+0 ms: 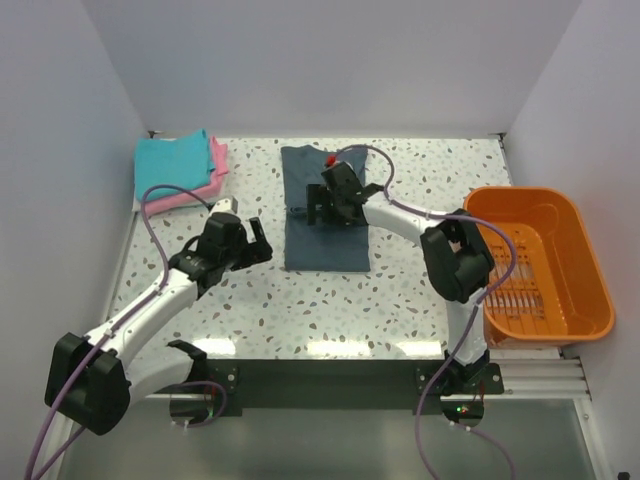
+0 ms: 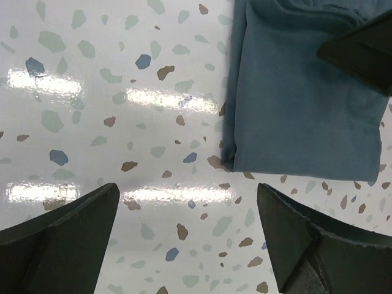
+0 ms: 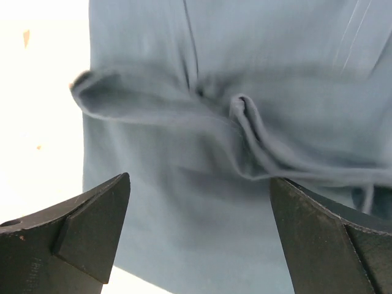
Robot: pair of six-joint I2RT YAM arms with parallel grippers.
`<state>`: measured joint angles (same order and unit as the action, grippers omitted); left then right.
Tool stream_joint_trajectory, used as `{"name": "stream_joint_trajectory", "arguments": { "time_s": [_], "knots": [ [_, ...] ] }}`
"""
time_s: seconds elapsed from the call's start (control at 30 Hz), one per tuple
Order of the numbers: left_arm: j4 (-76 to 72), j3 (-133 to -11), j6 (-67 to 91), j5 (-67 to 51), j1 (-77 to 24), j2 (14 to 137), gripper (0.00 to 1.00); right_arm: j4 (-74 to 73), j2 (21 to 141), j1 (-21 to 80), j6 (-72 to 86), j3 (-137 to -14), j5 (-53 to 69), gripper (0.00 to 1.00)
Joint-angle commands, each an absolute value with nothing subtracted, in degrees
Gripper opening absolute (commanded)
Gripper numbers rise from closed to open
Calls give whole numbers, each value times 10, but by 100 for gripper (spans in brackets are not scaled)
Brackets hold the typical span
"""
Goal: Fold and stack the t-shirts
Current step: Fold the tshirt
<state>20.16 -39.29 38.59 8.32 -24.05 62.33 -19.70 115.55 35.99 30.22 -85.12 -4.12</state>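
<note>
Well, the soft slate blue-grey cloth t-shirt (image 1: 325, 250) lies folded on the speckled table (image 1: 400, 290). It looks limp and light, likely to sag unless pinched at a doubled edge. The right gripper (image 3: 199, 226) hovers over its rumpled fold, jaws wide, empty; the left gripper (image 2: 190, 239), also wide and empty, hangs beside its near-left corner.

A glossy white table (image 1: 400, 290), flecked with grey, brown and blue chips, sits boxed in by a plain pale back wall (image 1: 330, 60) and two side walls (image 1: 50, 150). Light from above leaves bright glare patches (image 2: 165, 98) on its top. A dark strip (image 1: 330, 385) lines the near edge.
</note>
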Motion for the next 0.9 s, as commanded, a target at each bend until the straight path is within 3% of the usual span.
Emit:
{"name": "stream_joint_trajectory", "arguments": {
  "time_s": [0.0, 0.2, 0.33, 0.63, 0.73, 0.83, 0.87],
  "knots": [
    [210, -387, 393, 96, -239, 621, 100, -204, 1185, 349, 261, -914, -89, 99],
    [212, -388, 388, 91, -239, 631, 100, -205, 1267, 305, 229, -1033, -82, 99],
    [173, -376, 386, 33, -239, 635, 100, -209, 1220, 305, 188, -1032, -99, 99],
    [32, -359, 395, -83, -246, 735, 100, -223, 930, 304, 288, -744, -129, 99],
    [11, -371, 396, -72, -255, 777, 100, -196, 838, 304, 344, -567, -101, 99],
    [-14, -378, 396, -74, -257, 814, 89, -166, 775, 305, 382, -471, -56, 95],
    [-29, -378, 396, -76, -258, 830, 76, -143, 766, 304, 387, -453, -44, 91]
  ]
}}
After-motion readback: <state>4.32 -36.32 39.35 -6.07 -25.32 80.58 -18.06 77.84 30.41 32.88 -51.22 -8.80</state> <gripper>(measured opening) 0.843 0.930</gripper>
